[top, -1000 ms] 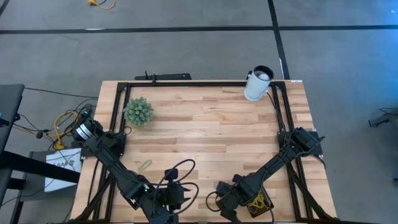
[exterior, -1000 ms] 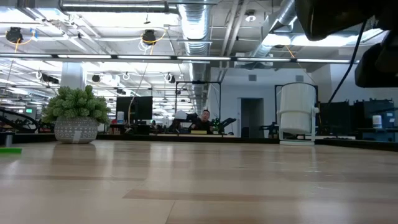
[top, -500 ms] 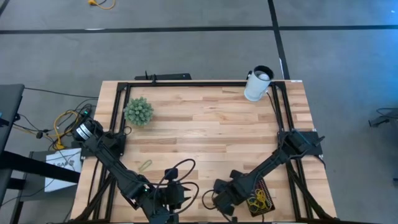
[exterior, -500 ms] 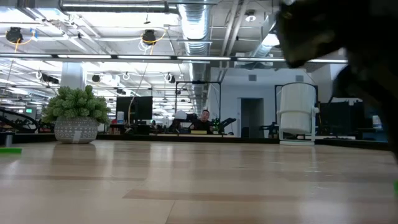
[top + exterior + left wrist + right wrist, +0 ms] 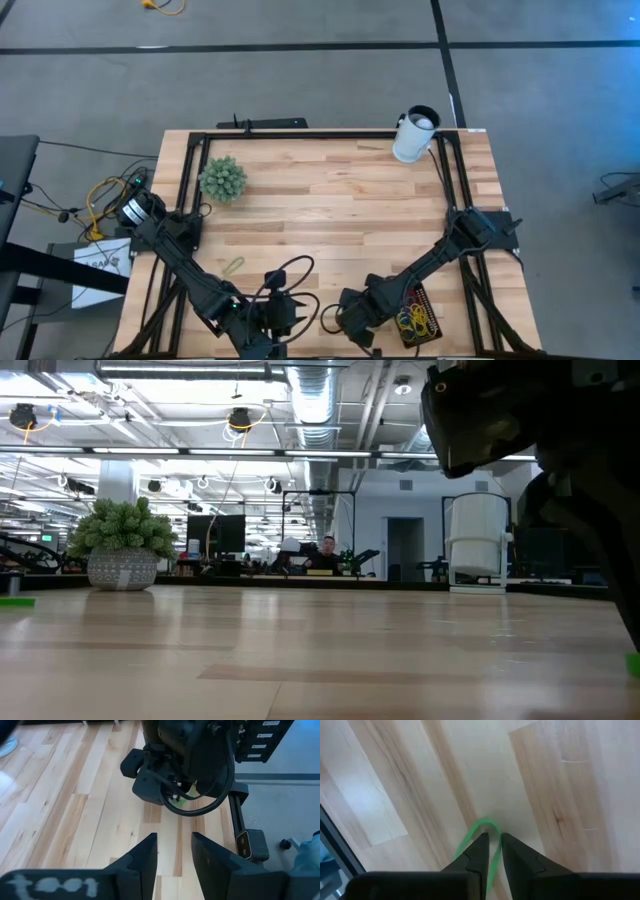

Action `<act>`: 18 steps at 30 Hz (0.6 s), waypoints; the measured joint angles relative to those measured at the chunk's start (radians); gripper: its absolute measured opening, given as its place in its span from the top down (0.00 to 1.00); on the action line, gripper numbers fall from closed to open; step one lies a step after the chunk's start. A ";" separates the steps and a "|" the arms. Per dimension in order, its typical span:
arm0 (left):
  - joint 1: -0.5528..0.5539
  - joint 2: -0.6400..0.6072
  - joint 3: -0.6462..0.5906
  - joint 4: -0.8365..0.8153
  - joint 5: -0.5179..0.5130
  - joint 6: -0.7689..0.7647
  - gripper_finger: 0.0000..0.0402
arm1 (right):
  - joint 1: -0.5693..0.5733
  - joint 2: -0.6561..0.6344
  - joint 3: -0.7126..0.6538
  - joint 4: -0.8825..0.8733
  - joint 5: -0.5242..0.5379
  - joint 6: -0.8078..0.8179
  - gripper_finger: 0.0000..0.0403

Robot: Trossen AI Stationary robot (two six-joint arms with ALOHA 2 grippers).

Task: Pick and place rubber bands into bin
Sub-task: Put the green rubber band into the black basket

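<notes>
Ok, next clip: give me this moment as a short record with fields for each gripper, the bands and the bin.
right gripper: low over the table's front edge, beside the bin, fingertips astride a green rubber band, a narrow gap between them
left gripper: open, empty, waiting at the front left
bin: front right, holds yellow and other coloured bands
loose band: pale green, on the wood front left
also on table: plant, white cup
</notes>
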 joint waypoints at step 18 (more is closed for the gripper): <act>0.000 0.000 0.000 -0.021 -0.001 -0.012 0.72 | 0.025 -0.019 0.179 -0.276 0.065 -0.139 0.99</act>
